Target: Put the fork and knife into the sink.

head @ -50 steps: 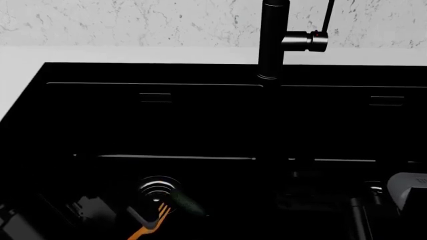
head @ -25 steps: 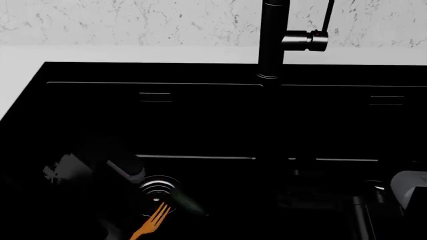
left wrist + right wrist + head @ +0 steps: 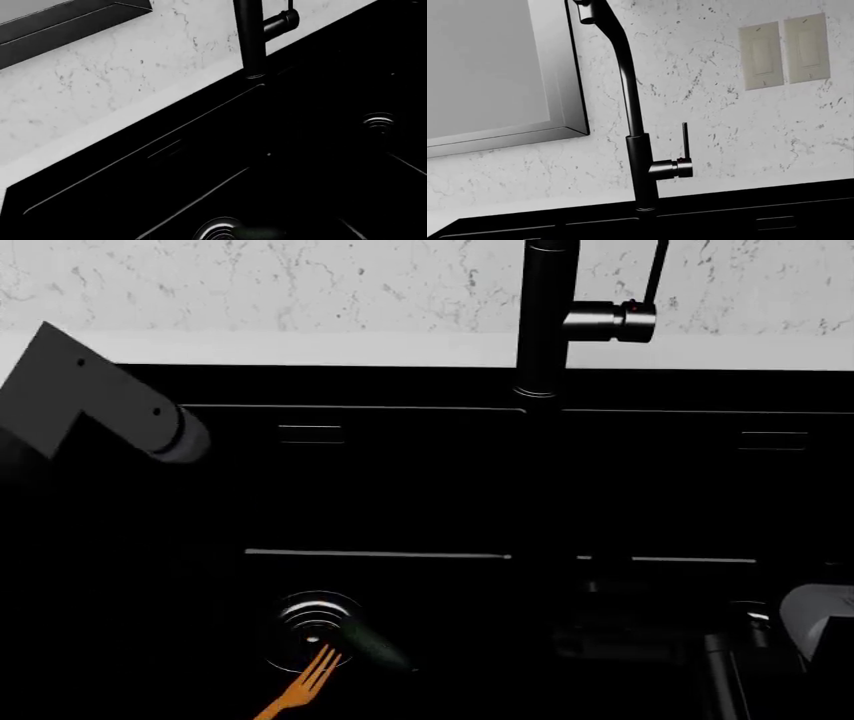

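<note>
The glossy black sink (image 3: 334, 375) fills the head view, with its tall faucet (image 3: 546, 320) at the back. An orange fork (image 3: 304, 687) lies free on the floor of the left basin, its tines next to the round drain (image 3: 316, 623). A dark slender shape, seemingly the knife (image 3: 374, 648), lies just right of that drain. It shows faintly in the left wrist view as well (image 3: 267, 233). My left arm's grey link (image 3: 94, 400) hangs high at the left, above the sink rim. Its fingers are lost in the black. My right arm (image 3: 817, 618) sits low at the right.
A white counter strip (image 3: 267, 348) and marbled wall run behind the sink. The left wrist view shows both drains (image 3: 217, 230) (image 3: 378, 121) and the divider between the basins. The right wrist view shows the faucet (image 3: 634, 125), a window frame (image 3: 570, 75) and wall switches (image 3: 784, 52).
My left arm has risen from low in the left basin to the upper left. The fork, held a second ago, now lies loose by the drain. The right arm stays put.
</note>
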`<state>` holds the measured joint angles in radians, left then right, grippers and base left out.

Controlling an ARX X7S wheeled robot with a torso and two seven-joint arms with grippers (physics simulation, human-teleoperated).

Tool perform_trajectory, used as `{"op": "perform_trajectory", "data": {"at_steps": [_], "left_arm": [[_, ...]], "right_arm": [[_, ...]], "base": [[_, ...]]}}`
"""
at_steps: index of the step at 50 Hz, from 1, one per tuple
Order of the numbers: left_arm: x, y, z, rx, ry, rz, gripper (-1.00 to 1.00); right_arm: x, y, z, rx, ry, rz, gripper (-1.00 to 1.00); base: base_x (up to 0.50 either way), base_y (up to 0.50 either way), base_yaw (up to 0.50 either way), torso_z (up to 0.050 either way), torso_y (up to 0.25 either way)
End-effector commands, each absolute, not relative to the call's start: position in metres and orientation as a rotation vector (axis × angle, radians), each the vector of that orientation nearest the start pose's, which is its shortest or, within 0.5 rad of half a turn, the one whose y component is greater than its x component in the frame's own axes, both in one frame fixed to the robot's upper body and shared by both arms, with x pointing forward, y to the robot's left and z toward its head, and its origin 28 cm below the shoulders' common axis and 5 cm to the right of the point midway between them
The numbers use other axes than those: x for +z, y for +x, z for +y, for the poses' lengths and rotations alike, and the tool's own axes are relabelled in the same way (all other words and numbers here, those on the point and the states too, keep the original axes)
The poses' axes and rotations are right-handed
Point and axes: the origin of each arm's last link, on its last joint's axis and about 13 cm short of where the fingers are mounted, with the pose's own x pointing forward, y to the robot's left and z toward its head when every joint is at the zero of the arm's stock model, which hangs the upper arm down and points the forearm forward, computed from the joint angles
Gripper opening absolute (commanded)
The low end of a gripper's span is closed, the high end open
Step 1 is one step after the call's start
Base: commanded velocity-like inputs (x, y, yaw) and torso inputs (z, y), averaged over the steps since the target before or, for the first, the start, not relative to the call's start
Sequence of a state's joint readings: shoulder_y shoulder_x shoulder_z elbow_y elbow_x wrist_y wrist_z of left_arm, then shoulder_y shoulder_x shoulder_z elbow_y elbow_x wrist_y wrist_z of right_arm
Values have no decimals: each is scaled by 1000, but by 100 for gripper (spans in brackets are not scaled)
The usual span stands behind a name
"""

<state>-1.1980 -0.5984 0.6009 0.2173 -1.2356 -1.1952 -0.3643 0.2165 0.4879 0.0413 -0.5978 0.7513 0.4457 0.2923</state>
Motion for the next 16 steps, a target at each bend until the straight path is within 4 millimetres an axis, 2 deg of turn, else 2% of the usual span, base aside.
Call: {"op": "perform_trajectory", "data": {"at_steps": [1,16], "left_arm": [[273,252,216,-489,282,117,100],[238,222,223,-466,135,40,100]], "right_arm": [[170,218,-151,82,167,-265,100],[170,217,-153,75,166,-269,100]], "base": [[0,0,0,0,0],[0,0,0,0,0]]}}
